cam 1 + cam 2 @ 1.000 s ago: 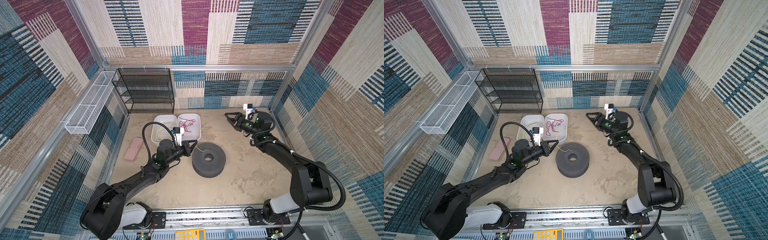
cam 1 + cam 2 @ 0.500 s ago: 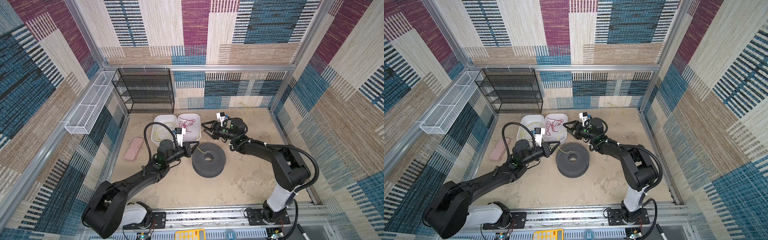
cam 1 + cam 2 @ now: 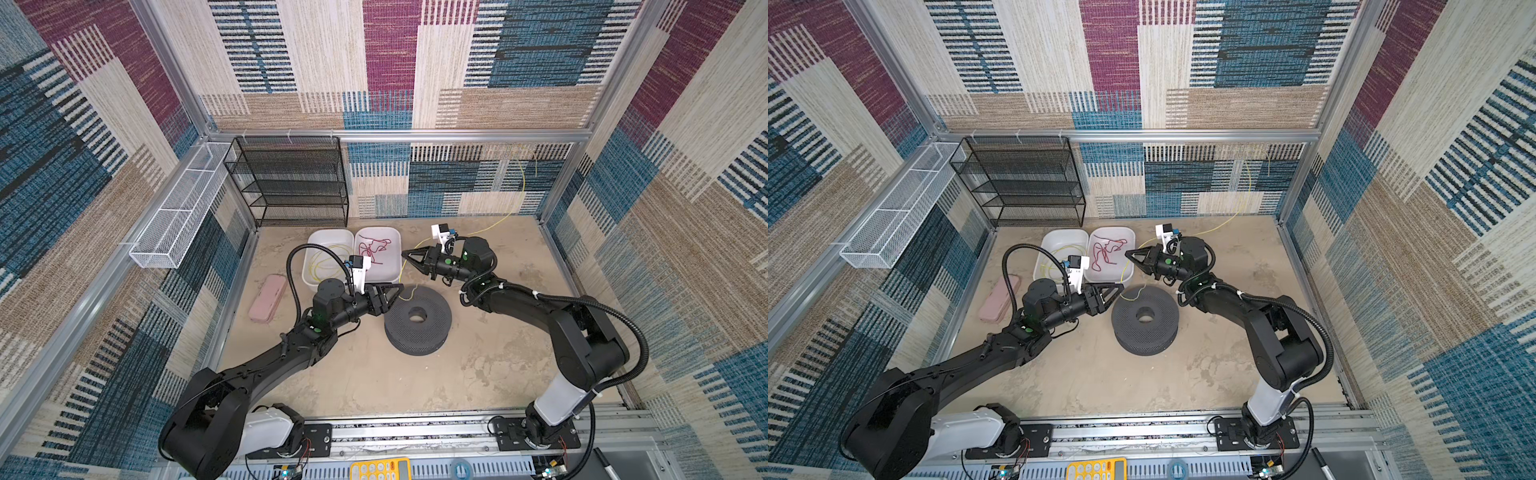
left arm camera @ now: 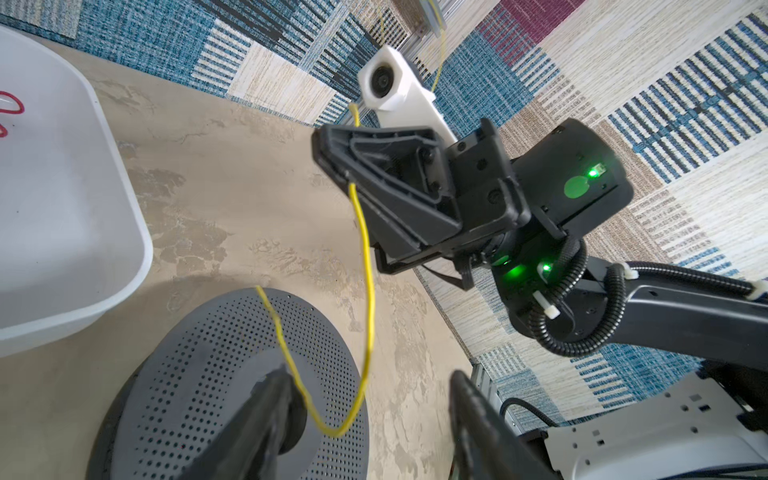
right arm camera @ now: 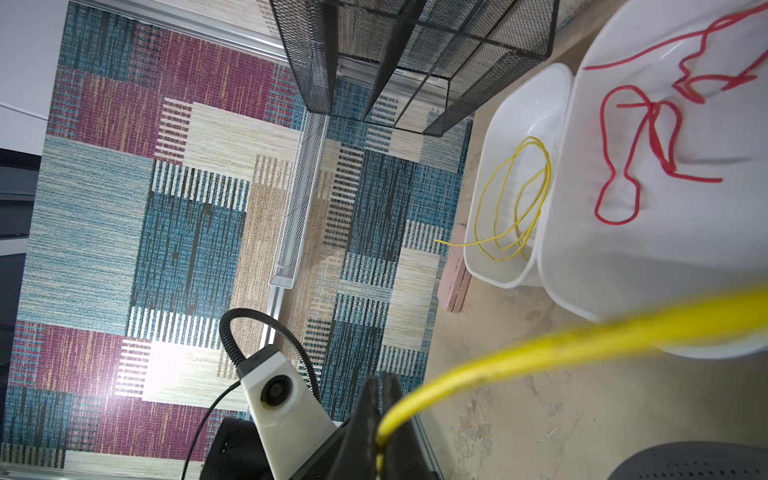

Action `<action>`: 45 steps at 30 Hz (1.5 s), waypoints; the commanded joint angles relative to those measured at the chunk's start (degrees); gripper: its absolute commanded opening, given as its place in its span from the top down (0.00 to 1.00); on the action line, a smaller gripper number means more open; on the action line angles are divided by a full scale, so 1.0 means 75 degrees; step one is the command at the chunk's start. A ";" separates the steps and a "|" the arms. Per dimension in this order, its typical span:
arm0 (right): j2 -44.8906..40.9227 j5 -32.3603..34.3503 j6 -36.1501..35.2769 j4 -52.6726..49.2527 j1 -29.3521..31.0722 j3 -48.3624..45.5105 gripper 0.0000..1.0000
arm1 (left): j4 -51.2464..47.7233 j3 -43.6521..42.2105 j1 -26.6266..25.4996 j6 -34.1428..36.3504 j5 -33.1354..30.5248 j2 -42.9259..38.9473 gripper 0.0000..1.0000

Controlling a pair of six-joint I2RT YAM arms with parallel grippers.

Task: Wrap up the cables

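Cables [image 4: 369, 257]: one yellow strand droops from the right gripper [image 4: 332, 166] and loops in the air above the perforated grey spool [image 3: 434, 328]; another coil lies in a white tub [image 3: 328, 240]. The right arm reaches high toward the tubs, jaws clenched on the strand. The left arm extends to the spool, with the left gripper [image 4: 365, 390] released and its fingers straddling the loop.

**A robot test cell in a lab**

This place is a closed robot work cell, the kind that belongs to a research lab and not to a home. An aluminium frame [image 3: 399, 135] boxes it in, and the walls [image 3: 390, 54] are covered with striped patchwork carpet material. At the lower edge of both top views, a metal rail [image 3: 415, 432] carries the bases of the left arm [image 3: 266, 365] and the right arm [image 3: 582, 345]. Both reach over a bare tan tabletop [image 3: 374, 386]. A black mesh shelf rack [image 3: 291, 183] stands at the back, and a white wire basket [image 3: 178, 212] hangs on the left wall.
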 commanded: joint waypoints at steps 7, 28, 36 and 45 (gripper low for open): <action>-0.0539 0.0465 0.0062 -0.0021 0.0002 -0.0005 1.00 | 0.1451 -0.1140 -0.0265 0.0469 -0.0752 -0.0070 0.31; -0.1350 0.0720 0.0122 -0.0357 0.0002 -0.0324 1.00 | 0.5111 -0.1420 -0.1520 0.2208 -0.4314 0.2101 0.38; -0.1401 0.0653 0.0239 -0.0219 0.0002 -0.0433 1.00 | 0.4466 -0.1012 -0.1619 0.3648 -0.4441 0.1915 0.37; -0.1494 0.0614 0.0208 -0.0276 -0.0005 -0.0480 1.00 | 0.4273 -0.0667 -0.1611 0.4549 -0.4209 0.2146 0.79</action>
